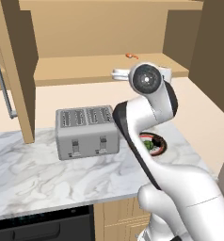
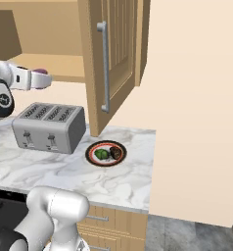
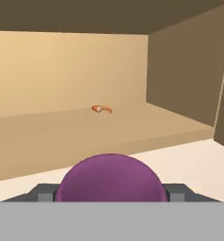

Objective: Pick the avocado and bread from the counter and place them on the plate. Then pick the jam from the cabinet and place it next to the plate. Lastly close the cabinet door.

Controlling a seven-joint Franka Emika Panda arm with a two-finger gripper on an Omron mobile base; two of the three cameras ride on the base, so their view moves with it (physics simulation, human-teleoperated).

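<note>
The jam (image 3: pixel 109 178) is seen between the two dark finger tips of the gripper (image 3: pixel 109 195) in the hand view, and its purple dome is flanked closely on both sides — the jaws are judged to be closed on it. In the right base view the jar (image 2: pixel 40 78) is held in the air just in front of the open cabinet (image 2: pixel 64 66), level with the shelf edge and above the toaster (image 2: pixel 50 126). It is not resting on the shelf.

On the shelf, a tiny orange item (image 3: pixel 102 109) is left near the back. Below, on the counter (image 2: pixel 113 181), the plate (image 2: pixel 105 153) is found with the avocado (image 2: pixel 101 155) and the bread (image 2: pixel 116 154) already lying on it, side by side. The cabinet door (image 2: pixel 111 59) stands open, its edge hanging over the counter just behind the plate.

From here, several things may go wrong. The jar must be carried down and to the right, and the open door stands close to that path; if the arm is swung too wide, the door or its handle (image 2: pixel 104 66) can be struck. The toaster is below and close to the jar, so a careless descent could end on its top. The grip is taken on a rounded body, and a slip is possible if the hand is tilted strongly. Finally, if the jar is put down too near the plate, the rim may be pushed and the food disturbed.
</note>
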